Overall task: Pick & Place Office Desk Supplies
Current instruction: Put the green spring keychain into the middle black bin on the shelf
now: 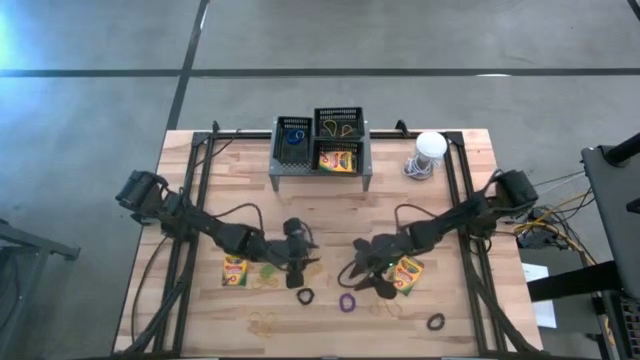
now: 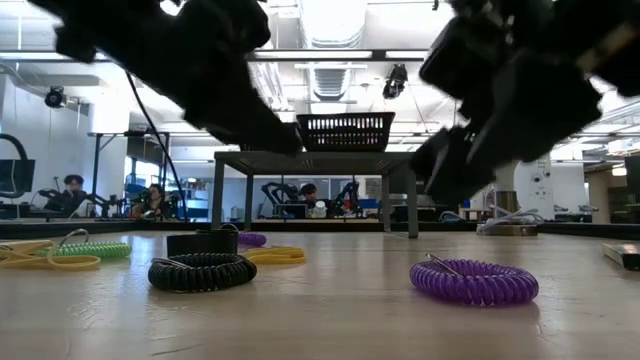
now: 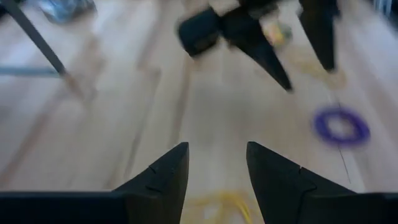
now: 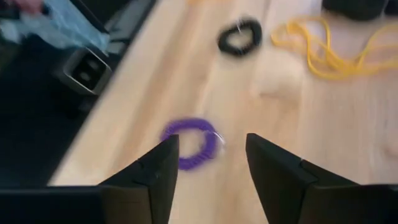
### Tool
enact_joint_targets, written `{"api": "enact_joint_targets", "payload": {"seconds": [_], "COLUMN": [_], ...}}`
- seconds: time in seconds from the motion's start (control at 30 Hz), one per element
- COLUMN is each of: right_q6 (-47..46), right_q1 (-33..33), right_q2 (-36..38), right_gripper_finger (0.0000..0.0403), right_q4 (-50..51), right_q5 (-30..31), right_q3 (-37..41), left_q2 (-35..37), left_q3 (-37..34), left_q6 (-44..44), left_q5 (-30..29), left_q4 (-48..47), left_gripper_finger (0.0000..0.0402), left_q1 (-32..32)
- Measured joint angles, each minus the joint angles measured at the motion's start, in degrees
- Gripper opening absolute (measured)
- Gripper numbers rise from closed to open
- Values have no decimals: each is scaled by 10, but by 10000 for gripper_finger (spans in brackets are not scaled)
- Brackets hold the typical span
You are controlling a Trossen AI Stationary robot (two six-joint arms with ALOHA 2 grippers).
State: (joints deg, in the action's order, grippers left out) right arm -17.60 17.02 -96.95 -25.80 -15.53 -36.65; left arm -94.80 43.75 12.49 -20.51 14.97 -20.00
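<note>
My right gripper hangs open low over the near middle of the table, with a purple loop band lying flat on the wood just ahead of its fingertips. A black loop band and yellow bands lie beyond. My left gripper is open beside it, above a yellow band, with nothing between its fingers. One crayon box lies left of the left gripper, and another lies under the right arm. A third crayon box sits in the rack.
The grey mesh rack with black baskets stands at the far middle, and a white-domed round object is to its right. Tan rubber bands and another black loop lie near the front edge. A green loop lies at the left.
</note>
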Motion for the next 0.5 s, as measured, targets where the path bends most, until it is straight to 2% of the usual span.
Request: {"api": "enact_joint_targets", "payload": {"seconds": [0.1,0.27,0.37,0.5], "right_q6": [15,33,46,56], "right_q1": [0,0,0,0], "right_q2": [-24,-46,-51,-54], "right_gripper_finger": [191,192,192,192], "right_q4": [-1,-2,-4,-4], "right_q5": [0,5,6,17], "right_q3": [-9,-28,-36,-41], "left_q2": [0,0,0,1], "left_q3": [38,68,55,37], "left_q6": [30,153,207,236], "left_q5": [2,2,6,7], "left_q4": [-124,-310,-336,-339], "left_gripper_finger": [158,155,155,155], "left_q1": [-21,-35,-35,-34]}}
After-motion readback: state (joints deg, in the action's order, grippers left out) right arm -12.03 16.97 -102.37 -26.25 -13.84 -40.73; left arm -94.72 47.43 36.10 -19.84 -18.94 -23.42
